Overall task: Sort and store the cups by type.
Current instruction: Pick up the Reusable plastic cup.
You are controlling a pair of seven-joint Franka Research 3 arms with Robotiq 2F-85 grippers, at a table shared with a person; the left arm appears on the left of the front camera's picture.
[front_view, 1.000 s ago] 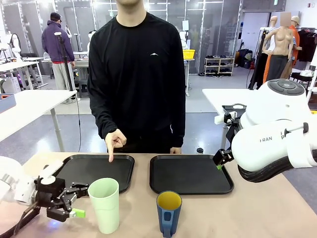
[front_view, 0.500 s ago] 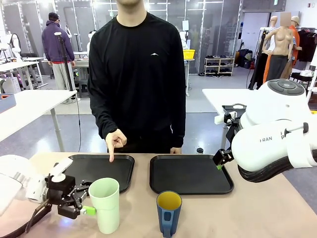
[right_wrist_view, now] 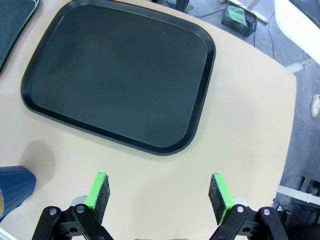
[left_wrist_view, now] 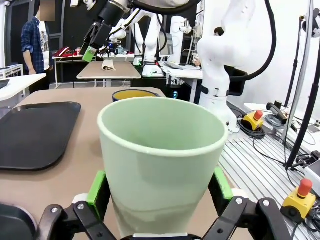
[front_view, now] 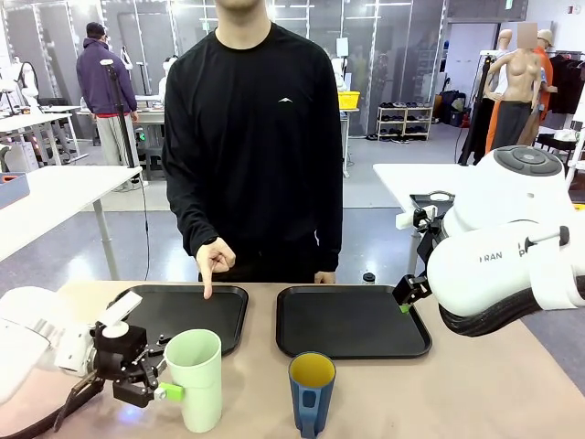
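Observed from the robot's side of the table (front_view: 484, 393), with the green cup taken as reference.

1. The green cup (front_view: 194, 380) stands upright on the bare table surface, near the robot's edge. It rests on neither tray.
2. The left gripper (front_view: 167, 370) is level with the lower half of the green cup and comes in from its left. In the left wrist view the fingers (left_wrist_view: 97, 187) stand wide apart, one on each side of the cup (left_wrist_view: 160, 160). The pads are just beside its wall. I cannot tell whether they touch it.
3. The blue mug (front_view: 312, 393) stands upright just to the right of the green cup, apart from it, with its yellow inside showing.
4. The left tray (front_view: 183, 315) lies directly beyond the green cup. The right tray (front_view: 352, 322) lies beyond it and to the right.
5. A person's hand (front_view: 212, 261) points one finger down at the left tray's far rim, straight across from the green cup.
6. The right gripper (front_view: 405, 297) hangs well to the right of the green cup, above the bare table on the robot's side of the right tray. Its fingers (right_wrist_view: 97, 195) are spread wide with nothing between them.
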